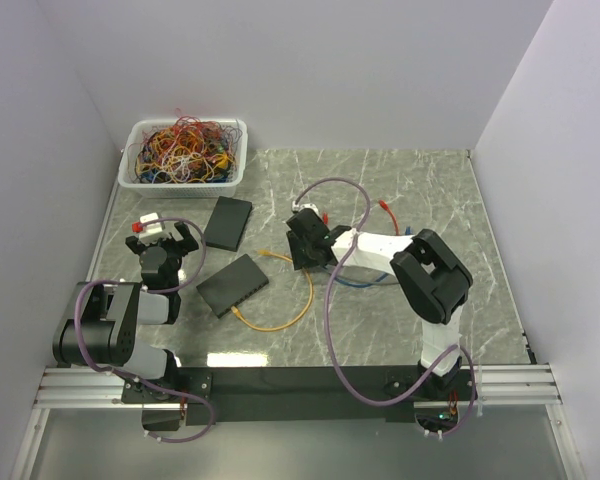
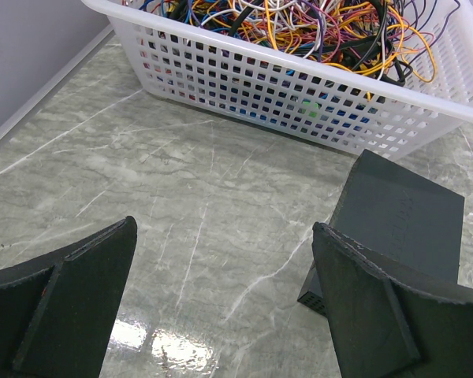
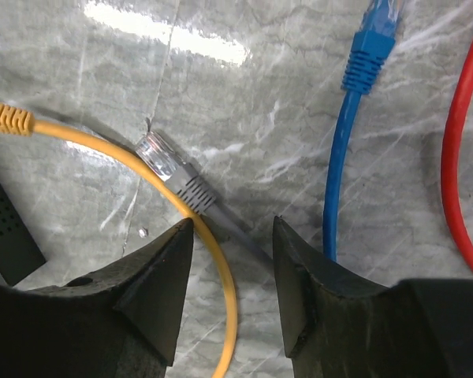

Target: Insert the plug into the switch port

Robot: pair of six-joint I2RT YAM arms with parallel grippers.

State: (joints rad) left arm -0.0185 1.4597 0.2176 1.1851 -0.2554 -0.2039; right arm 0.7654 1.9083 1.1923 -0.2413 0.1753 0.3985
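Beside grey plug (image 3: 162, 157), yellow cable (image 3: 102, 146), blue cable (image 3: 337, 183)

Grey-green marbled table (image 1: 430, 190) across the middle of the top view, veined in white. Plain pale back wall (image 1: 300, 70) along the top, with left wall (image 1: 30, 150) and right wall (image 1: 570, 150) slanting down the sides. Metal rail (image 1: 520, 380) along the bottom edge. Bright glare (image 3: 165, 31) on the glossy stone, upper left of the right wrist view.

Left hand (image 2: 225, 244) held low, fingers spread wide — right hand (image 3: 232, 236) extended forward, fingers partly apart.
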